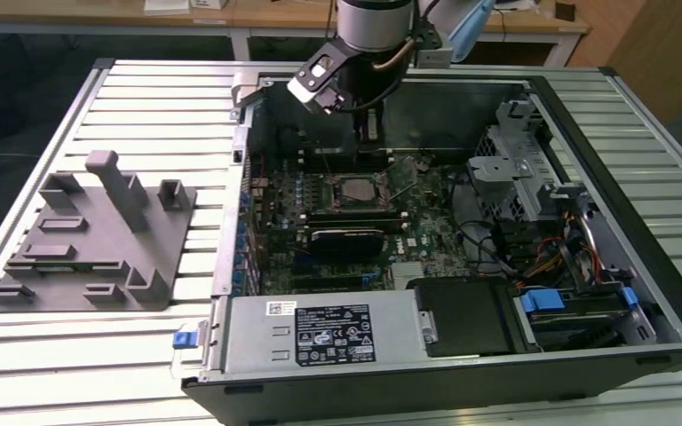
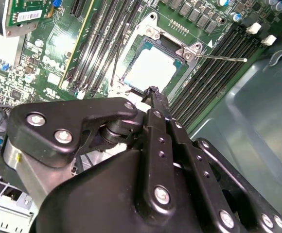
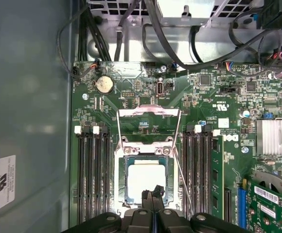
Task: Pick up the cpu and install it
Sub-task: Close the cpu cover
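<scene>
Cpu (image 3: 146, 178) lies seated in the socket (image 3: 121, 179) — mid-frame in the exterior view, just above centre. Jaws clenched together, empty — tips over one cpu edge in both wrist views.

Power supply label (image 1: 333, 335): print not readable.

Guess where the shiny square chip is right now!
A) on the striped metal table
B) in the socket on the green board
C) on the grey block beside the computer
B: in the first wrist view the cpu lies flat inside the socket on the green motherboard, with the gripper close by the chip's edge.
</scene>
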`<act>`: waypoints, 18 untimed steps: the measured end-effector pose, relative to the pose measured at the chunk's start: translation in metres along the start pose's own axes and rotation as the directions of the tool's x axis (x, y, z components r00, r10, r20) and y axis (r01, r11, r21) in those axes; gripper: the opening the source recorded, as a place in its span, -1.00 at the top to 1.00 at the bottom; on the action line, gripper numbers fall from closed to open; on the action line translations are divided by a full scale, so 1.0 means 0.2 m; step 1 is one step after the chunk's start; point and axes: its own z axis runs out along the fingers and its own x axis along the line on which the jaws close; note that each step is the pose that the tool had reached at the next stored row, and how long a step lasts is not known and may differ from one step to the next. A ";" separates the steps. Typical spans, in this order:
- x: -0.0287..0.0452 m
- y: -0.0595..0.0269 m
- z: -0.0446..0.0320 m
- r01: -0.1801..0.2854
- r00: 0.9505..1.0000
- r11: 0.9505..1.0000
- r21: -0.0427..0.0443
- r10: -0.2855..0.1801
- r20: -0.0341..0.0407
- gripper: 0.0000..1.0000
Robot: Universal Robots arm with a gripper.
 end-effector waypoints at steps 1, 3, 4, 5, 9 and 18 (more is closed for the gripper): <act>0.000 0.000 -0.008 0.000 1.000 1.000 0.000 0.000 0.000 0.79; 0.000 0.001 -0.023 0.000 1.000 1.000 0.000 0.000 0.000 0.79; -0.001 0.001 -0.031 0.000 1.000 1.000 0.000 0.000 0.000 0.79; -0.001 0.002 -0.039 0.000 1.000 1.000 0.000 0.000 0.000 0.79; -0.001 0.003 -0.063 0.000 1.000 1.000 0.000 0.000 0.000 0.79; -0.001 0.025 -0.063 0.000 1.000 1.000 0.000 0.000 0.000 0.79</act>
